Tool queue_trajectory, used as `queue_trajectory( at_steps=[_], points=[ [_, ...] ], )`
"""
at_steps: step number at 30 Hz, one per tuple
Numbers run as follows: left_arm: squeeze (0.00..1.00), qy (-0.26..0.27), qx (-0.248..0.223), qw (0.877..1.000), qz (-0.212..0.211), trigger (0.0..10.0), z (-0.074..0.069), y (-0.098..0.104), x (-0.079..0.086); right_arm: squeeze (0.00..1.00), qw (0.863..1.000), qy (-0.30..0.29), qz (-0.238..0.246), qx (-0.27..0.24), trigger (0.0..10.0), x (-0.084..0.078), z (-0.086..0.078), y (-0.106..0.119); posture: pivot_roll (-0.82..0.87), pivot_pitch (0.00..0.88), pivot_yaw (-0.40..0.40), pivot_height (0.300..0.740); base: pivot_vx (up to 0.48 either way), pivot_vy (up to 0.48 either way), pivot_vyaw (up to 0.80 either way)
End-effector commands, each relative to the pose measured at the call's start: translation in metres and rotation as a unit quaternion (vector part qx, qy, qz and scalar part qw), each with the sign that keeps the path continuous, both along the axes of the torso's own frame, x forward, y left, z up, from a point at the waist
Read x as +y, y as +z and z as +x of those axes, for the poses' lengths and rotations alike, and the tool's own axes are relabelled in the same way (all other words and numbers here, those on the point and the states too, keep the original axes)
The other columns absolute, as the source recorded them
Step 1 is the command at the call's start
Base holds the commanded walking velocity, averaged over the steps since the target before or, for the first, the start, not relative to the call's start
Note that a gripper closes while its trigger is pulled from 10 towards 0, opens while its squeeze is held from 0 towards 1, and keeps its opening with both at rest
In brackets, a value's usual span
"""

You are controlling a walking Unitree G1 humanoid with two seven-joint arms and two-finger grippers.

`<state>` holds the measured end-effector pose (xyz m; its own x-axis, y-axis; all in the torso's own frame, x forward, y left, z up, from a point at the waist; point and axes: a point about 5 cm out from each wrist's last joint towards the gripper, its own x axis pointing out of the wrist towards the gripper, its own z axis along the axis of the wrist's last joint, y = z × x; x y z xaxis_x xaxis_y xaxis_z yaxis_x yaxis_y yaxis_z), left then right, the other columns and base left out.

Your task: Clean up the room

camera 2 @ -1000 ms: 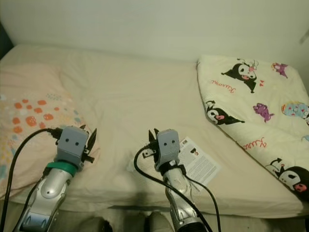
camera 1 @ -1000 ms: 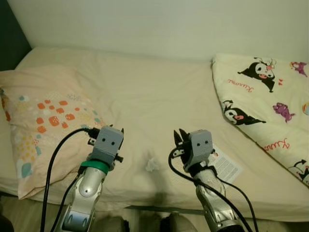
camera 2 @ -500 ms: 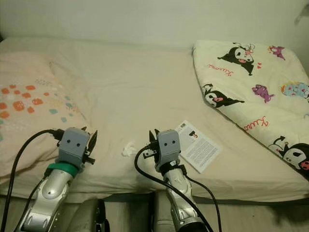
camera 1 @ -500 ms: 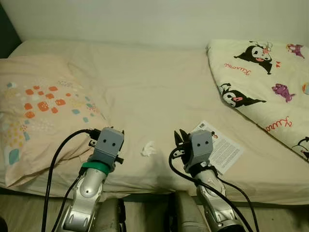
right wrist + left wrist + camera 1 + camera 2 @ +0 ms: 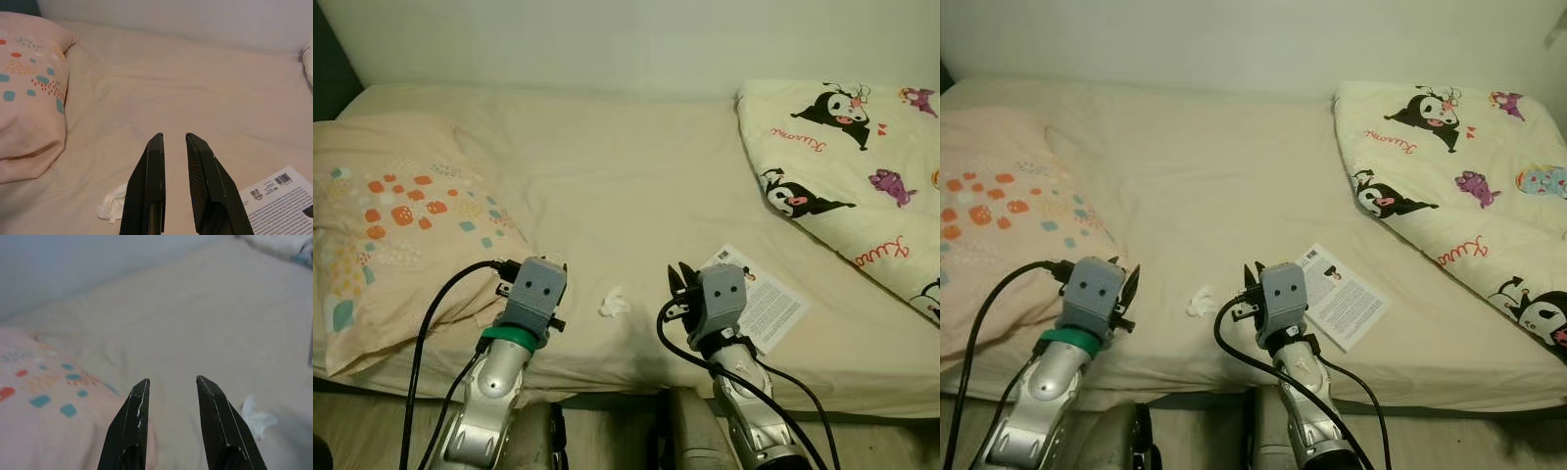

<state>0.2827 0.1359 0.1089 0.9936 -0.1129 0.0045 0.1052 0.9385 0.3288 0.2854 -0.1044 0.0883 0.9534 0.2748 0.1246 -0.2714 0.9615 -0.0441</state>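
Note:
A crumpled white tissue (image 5: 615, 302) lies on the beige bed sheet (image 5: 626, 186) near the front edge, between my two arms. A printed paper leaflet (image 5: 759, 299) lies flat to its right. My left gripper (image 5: 172, 380) hovers low over the sheet beside the pillow, open and empty, with the tissue (image 5: 257, 417) off to one side ahead. Just right of the tissue (image 5: 113, 203), my right gripper (image 5: 173, 134) hangs with a narrow gap between its fingers and nothing in them. The leaflet (image 5: 279, 196) lies by its other side.
A peach pillow (image 5: 401, 225) with orange and teal spots fills the bed's left end. A cream blanket (image 5: 847, 166) with cartoon prints covers the right end. A pale wall runs behind the bed. The mattress edge (image 5: 626, 377) lies just before my legs.
The bed's front edge and my legs still show. Both arms have come down lower; nothing on the bed has moved.

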Motion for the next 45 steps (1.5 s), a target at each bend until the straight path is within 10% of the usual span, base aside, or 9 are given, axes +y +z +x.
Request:
queue_trajectory(
  at_steps=[1, 11, 29, 31, 33, 39, 40, 41, 45],
  points=[
    [0.00, 0.007, 0.036, 0.999, 0.006, 10.0, 0.003, -0.013, -0.001, 0.00, 1.000, 0.005, 0.003, 0.008, 10.0, 0.004, -0.003, -0.003, -0.05, 0.111, 0.004, 0.630, 0.000, 0.000, 0.00],
    [0.00, -0.014, 0.118, 0.992, -0.051, 10.0, 0.049, -0.029, -0.031, 0.00, 0.998, 0.030, 0.029, -0.049, 10.0, 0.025, 0.004, 0.039, -0.12, 0.263, 0.024, 0.630, 0.000, 0.000, 0.00],
    [0.00, -0.045, 0.157, 0.983, -0.080, 10.0, 0.067, -0.030, -0.066, 0.00, 0.999, -0.029, 0.017, -0.043, 10.0, 0.004, -0.022, 0.045, -0.23, 0.451, 0.073, 0.630, 0.000, 0.000, 0.00],
    [0.13, -0.047, 0.156, 0.983, -0.081, 10.0, 0.069, -0.027, -0.071, 0.00, 0.998, -0.039, 0.013, -0.037, 10.0, 0.000, -0.026, 0.044, -0.25, 0.468, 0.082, 0.630, 0.000, 0.000, 0.00],
    [1.00, -0.049, 0.151, 0.984, -0.080, 10.0, 0.073, -0.022, -0.075, 0.00, 0.998, -0.052, 0.009, -0.031, 10.0, -0.004, -0.032, 0.044, -0.27, 0.487, 0.096, 0.630, 0.000, 0.000, 0.00],
    [1.00, -0.045, 0.147, 0.985, -0.083, 10.0, 0.077, -0.018, -0.076, 0.00, 0.998, -0.060, 0.007, -0.028, 10.0, -0.007, -0.036, 0.045, -0.28, 0.486, 0.100, 0.630, 0.000, 0.000, 0.00],
    [0.25, -0.041, 0.142, 0.986, -0.082, 10.0, 0.080, -0.014, -0.075, 0.00, 0.998, -0.063, 0.006, -0.025, 10.0, -0.008, -0.039, 0.045, -0.29, 0.493, 0.104, 0.630, 0.000, 0.000, 0.00],
    [0.00, -0.035, 0.138, 0.987, -0.081, 10.0, 0.082, -0.011, -0.074, 0.00, 0.998, -0.065, 0.005, -0.023, 10.0, -0.008, -0.041, 0.044, -0.29, 0.493, 0.104, 0.630, 0.000, 0.000, 0.00],
    [0.00, -0.023, 0.125, 0.990, -0.066, 10.0, 0.085, -0.007, -0.072, 0.00, 0.998, -0.067, 0.005, -0.019, 10.0, -0.008, -0.045, 0.045, -0.30, 0.499, 0.104, 0.630, 0.000, 0.000, 0.00]
  ],
)
